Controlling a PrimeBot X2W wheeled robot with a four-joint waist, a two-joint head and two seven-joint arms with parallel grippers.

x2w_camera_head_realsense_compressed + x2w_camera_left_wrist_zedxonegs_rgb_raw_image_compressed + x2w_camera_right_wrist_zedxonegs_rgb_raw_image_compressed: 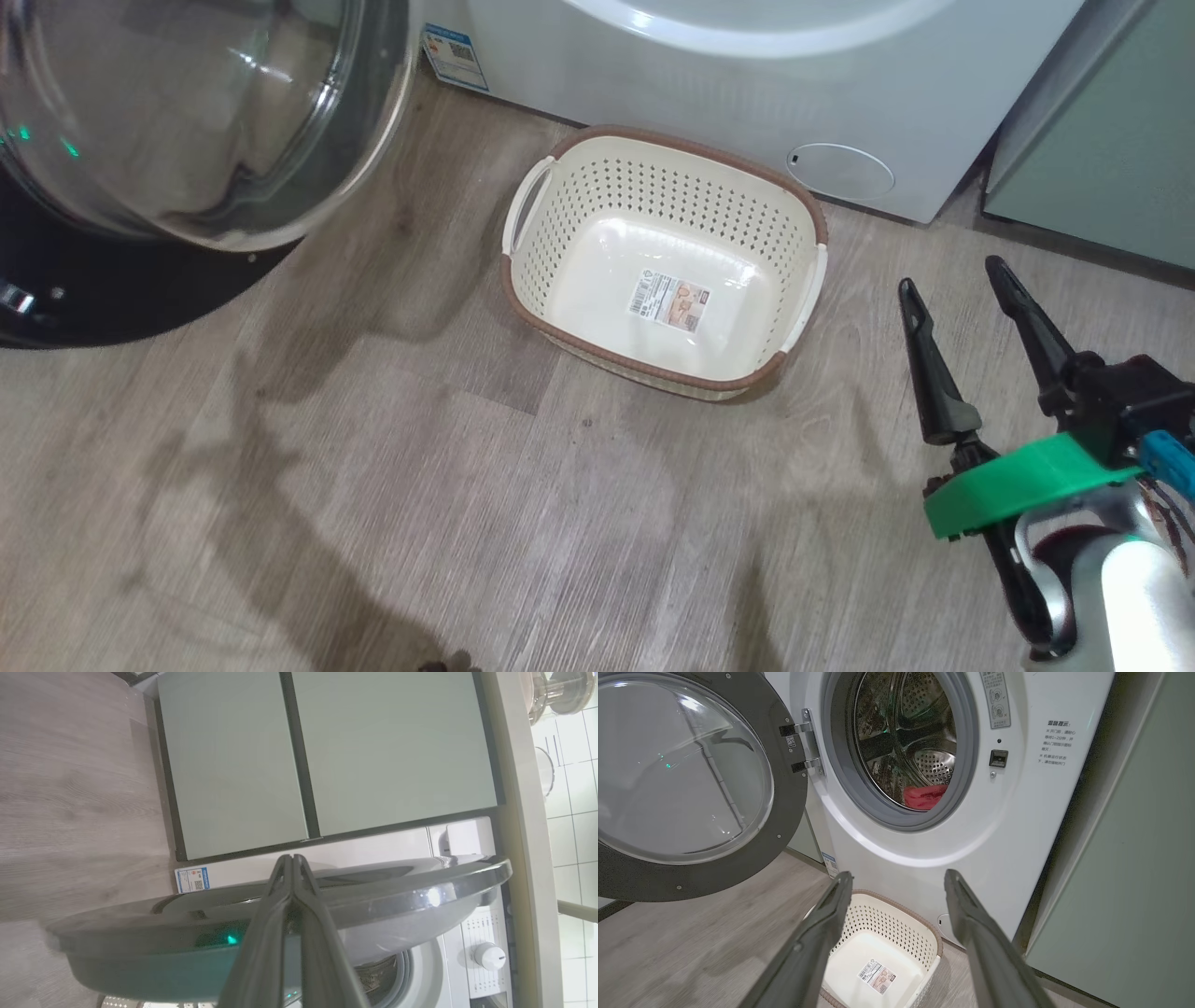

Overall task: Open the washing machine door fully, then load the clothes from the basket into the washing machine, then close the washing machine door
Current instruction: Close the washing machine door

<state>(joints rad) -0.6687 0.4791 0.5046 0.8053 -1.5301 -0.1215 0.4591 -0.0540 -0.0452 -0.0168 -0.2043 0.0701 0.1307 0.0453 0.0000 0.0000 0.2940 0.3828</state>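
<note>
The washing machine door (187, 121) stands swung open at the left, its black rim and domed glass toward me. In the steel drum of the washing machine (924, 858) lies a bit of the red clothes (924, 795). The cream basket (560, 233) sits empty on the floor against the washer's front, its label showing. My right gripper (950, 275) hangs open to the basket's right; in its wrist view the right gripper (899, 877) is above the basket (896, 919). My left gripper (292, 858) is shut on nothing, its fingers lying across the door's edge (420, 896).
Pale green cabinets (1102, 140) flank the washer on the right, and more cabinets (280, 756) stand on its other side. Wood floor (373, 467) stretches open in front of the basket. The washer's control knob (488, 955) sits beyond the door.
</note>
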